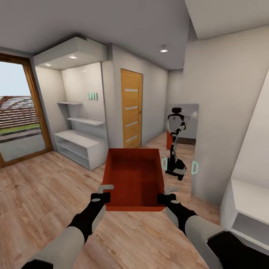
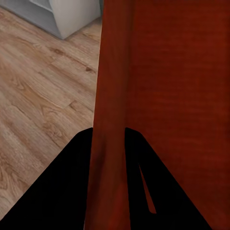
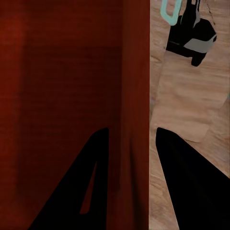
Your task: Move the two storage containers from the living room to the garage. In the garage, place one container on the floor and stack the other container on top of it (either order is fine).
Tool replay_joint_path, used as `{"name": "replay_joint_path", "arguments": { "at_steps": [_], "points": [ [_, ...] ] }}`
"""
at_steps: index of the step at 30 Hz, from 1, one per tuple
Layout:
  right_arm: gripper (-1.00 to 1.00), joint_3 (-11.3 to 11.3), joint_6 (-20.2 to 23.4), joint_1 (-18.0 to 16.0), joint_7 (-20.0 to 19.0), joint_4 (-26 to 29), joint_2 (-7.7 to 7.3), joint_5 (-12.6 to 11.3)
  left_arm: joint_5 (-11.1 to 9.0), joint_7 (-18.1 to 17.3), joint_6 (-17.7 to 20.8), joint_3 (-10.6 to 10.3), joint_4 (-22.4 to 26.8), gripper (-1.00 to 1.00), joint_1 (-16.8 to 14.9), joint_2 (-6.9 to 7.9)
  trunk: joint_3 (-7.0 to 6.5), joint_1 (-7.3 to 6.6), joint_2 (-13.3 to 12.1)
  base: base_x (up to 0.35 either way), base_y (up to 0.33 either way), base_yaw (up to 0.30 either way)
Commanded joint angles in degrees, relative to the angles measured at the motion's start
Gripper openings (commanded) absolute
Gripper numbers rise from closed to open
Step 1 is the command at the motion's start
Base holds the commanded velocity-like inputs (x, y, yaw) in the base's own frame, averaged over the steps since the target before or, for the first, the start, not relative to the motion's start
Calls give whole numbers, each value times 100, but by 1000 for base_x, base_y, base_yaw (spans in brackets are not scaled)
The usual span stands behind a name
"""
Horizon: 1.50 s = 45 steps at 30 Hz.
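Observation:
One red-orange storage container (image 1: 135, 175) hangs above the light wood plank floor (image 1: 45, 194) of the living room, carried between both arms, its open top facing me. My left gripper (image 1: 105, 192) is shut on its left wall (image 2: 112, 86), which runs between the black fingers (image 2: 67, 187). On the opposite side, my right gripper (image 1: 166, 194) is shut on the right wall (image 3: 135, 86), with a finger (image 3: 191, 187) on the outside. The second container, the garage and its grey concrete floor are out of view.
Ahead stands a closed wooden door (image 1: 131, 108) with white open shelving (image 1: 80, 147) to its left and a wood-framed glass door (image 1: 18, 119) at far left. A mirror (image 1: 181, 142) at right reflects the robot. A white cabinet (image 1: 248, 209) sits close on the right.

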State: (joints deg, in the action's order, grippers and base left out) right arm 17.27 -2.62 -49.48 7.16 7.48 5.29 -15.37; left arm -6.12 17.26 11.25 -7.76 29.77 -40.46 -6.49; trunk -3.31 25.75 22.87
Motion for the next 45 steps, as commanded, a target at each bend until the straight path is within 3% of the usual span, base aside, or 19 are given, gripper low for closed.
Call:
{"name": "replay_joint_path", "arguments": {
  "at_steps": [1, 29, 45],
  "points": [
    [-100, -73, -22, 0, 31, -18, -71, -105, 75, 67, -9, 442, 29, -100, -6, 220, 2, 3, 5, 113, 0, 0],
    [-100, -74, -19, 0, 37, -18, -62, -107, 73, 75, -1, 442, 31, -100, -6, 216, 2, 3, 5, 15, 0, 0],
    [-100, -74, -6, 0, 39, -18, -46, -107, 70, 75, -2, 442, 37, -100, -6, 224, 2, 3, 5, 256, 0, 15]
  ]
}}
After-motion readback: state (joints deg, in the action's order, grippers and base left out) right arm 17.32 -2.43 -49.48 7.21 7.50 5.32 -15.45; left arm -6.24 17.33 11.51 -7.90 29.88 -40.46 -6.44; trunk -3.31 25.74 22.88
